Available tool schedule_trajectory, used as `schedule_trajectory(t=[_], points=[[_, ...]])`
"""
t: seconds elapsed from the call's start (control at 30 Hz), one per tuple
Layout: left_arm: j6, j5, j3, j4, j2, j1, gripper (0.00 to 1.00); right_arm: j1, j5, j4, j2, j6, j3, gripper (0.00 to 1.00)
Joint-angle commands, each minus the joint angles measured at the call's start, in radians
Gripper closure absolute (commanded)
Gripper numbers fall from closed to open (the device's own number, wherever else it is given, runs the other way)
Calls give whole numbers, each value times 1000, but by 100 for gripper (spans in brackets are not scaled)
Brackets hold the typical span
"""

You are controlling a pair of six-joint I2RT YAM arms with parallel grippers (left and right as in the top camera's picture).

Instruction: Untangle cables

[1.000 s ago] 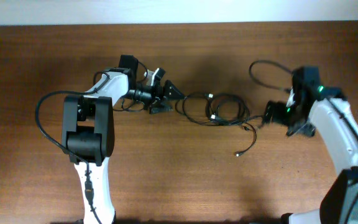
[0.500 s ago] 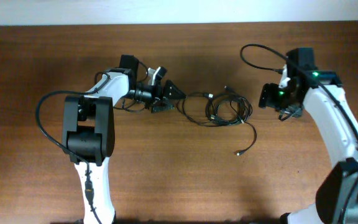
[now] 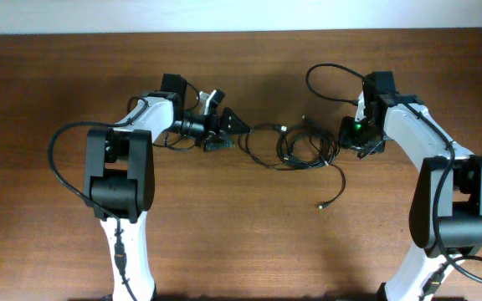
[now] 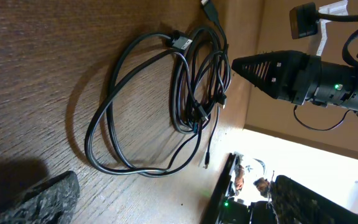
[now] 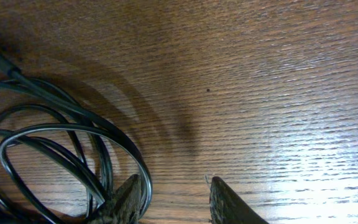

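**A:** How does the right gripper (image 5: 173,198) stand?

**B:** Its jaws are part-way apart with bare wood between the tips, and it is pinching nothing. The outermost loop of the cables (image 5: 73,146) curves past the tip at its 9 o'clock, touching or just beside it; I cannot tell which.

**A:** So what is the risk?

**B:** If it closes there, I'd expect it to nip only that loop's edge, or nothing at all. The strand could squirt out. Or a pull could drag the whole bundle tighter, since several coils overlap at that spot.

**A:** And the left gripper (image 3: 228,132)?

**B:** It is spread wide and clear of the cords. From above, the bundle lies at its 3 o'clock, mid-table (image 3: 224,242), between the two arms. Nothing anchors that side, so I judge a tug from the right would slide the knot along rather than open it.

**A:** Anything further out?

**B:** A loose tail with its plug (image 3: 320,206) trails to the bundle's 5 o'clock, and it could snag on the way.
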Motion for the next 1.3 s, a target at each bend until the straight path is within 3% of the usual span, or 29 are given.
schedule_trajectory(t=[0.0,0.17,0.3,0.4,0.5,0.6,0.7,0.77,0.8,0.83,0.9,1.03,1.13,1.27], points=[[19,-4,-9,2,19,-1,0,0,-17,5,13,-10,-3,62],[19,-4,-8,2,19,-5,0,35,-8,30,42,-10,-26,59],[19,-4,-9,3,19,-5,0,50,108,21,77,-9,-32,59],[19,-4,-9,2,19,-5,1,48,301,-42,82,6,-32,58],[3,-18,-8,2,19,-4,4,19,506,-143,82,107,-32,55],[-90,-149,-9,-11,19,-4,4,-38,504,-190,82,108,-32,53],[-97,-156,-9,-9,19,-4,3,-70,358,-201,82,106,-32,52],[-39,28,-8,-5,18,-4,3,-59,256,-199,82,99,-32,50],[-31,52,-4,-5,11,-7,1,-55,230,-196,82,99,-32,50],[-68,-1,0,-5,0,-17,1,-47,214,-197,82,99,-32,50],[-266,-270,8,-5,-53,-87,1,-25,211,-200,82,99,-32,50],[-403,-809,128,-48,-129,-338,3,0,211,-208,82,99,-34,47],[-464,-972,140,-8,-125,-496,2,0,211,-209,82,99,-36,47],[-463,-1055,139,70,-97,-608,1,0,211,-211,82,99,-36,46]])
